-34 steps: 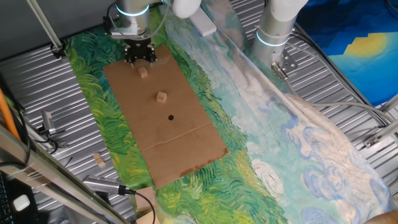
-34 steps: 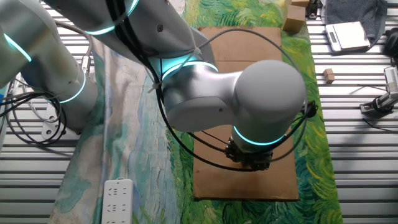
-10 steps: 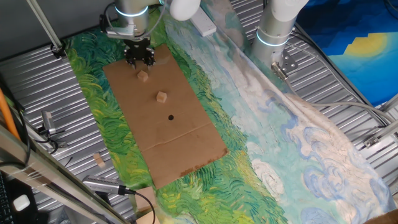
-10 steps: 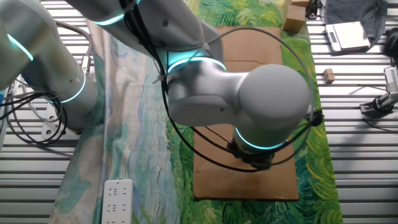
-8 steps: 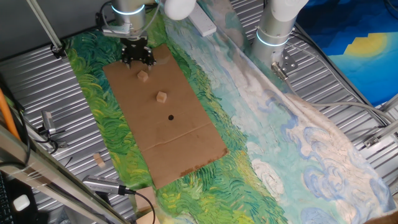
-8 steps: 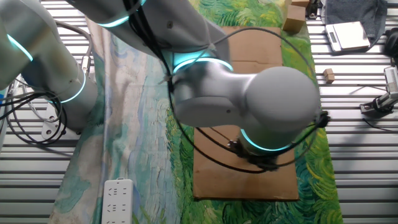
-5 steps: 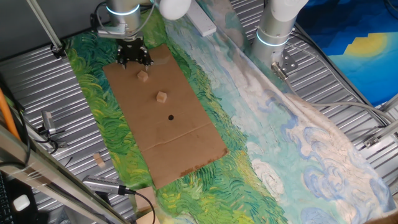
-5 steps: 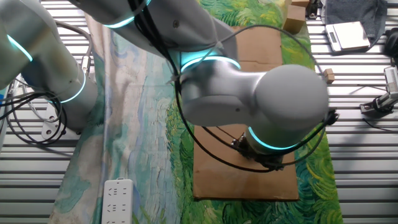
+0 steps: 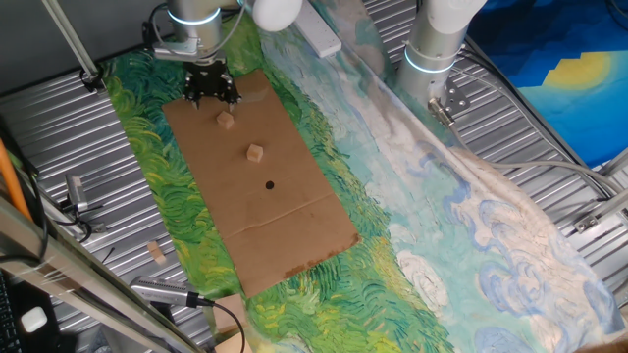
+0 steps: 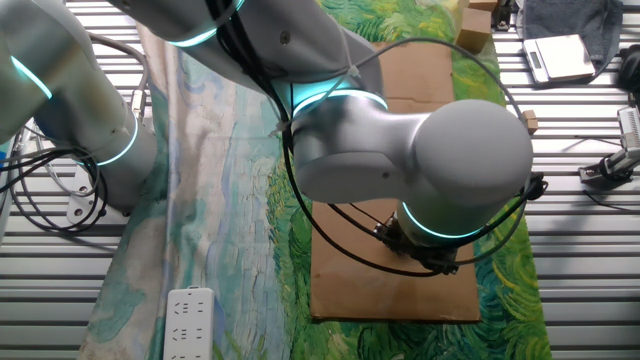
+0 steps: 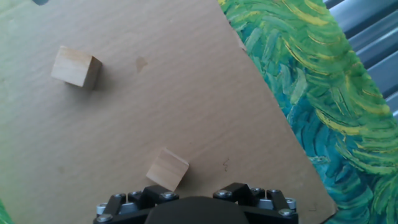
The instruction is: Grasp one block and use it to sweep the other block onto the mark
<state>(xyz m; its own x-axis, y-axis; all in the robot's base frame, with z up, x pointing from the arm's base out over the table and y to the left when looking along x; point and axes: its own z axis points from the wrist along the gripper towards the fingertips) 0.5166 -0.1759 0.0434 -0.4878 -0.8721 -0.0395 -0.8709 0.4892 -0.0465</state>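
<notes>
Ribbed metal tabletop (image 9: 549, 137) is covered by a painted green-and-blue cloth (image 9: 412, 245), and a cardboard sheet (image 9: 294, 230) is laid on the cloth.

The gripper (image 9: 211, 90) is hung over the far end of the cardboard, near the corner by the arm's wrist. Its fingers are seen as dark prongs pointing down, spread apart with a clear gap between them in the fixed view. In the hand view only the gripper base (image 11: 196, 206) is shown along the bottom edge, with no fingertips visible. Nothing appears to be held, though the view is poor.

One block (image 9: 226, 119) is found just below the gripper on the cardboard; in the hand view it (image 11: 167, 169) lies right by the base, seemingly untouched. The other block (image 9: 255, 152) is set farther along the cardboard toward its middle, and in the hand view (image 11: 76, 66) it is seen near the upper left. The mark (image 9: 270, 184) is placed past that second block, near the middle of the cardboard, with block and mark apart.

In the other fixed view the arm's large grey joint (image 10: 440, 170) covers most of the cardboard (image 10: 430, 300). A white power strip (image 10: 188, 322) is laid at the cloth's edge. A stray block (image 9: 156, 252) is left on the metal beside the cloth.
</notes>
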